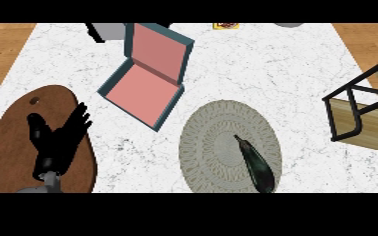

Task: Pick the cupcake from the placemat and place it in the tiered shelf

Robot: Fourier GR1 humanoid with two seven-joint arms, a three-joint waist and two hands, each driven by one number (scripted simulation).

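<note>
On the marble counter [244, 65], the pick-up step is judged to be in hand. One dark, narrow shape, an eggplant, is laid over the one round woven placemat [214, 130]. No cupcake is seen, so it is presumed hidden beneath the left hand. If so, the next move calls for the cupcake to be enclosed, lifted and carried rightward to the one tiered shelf [353, 111], which is cut by the right edge. One open pink-lined box [148, 75] and one brown board [29, 115] are counted. The left hand [63, 132] is rested open over the board. Three small items are glimpsed along the far edge.
</note>
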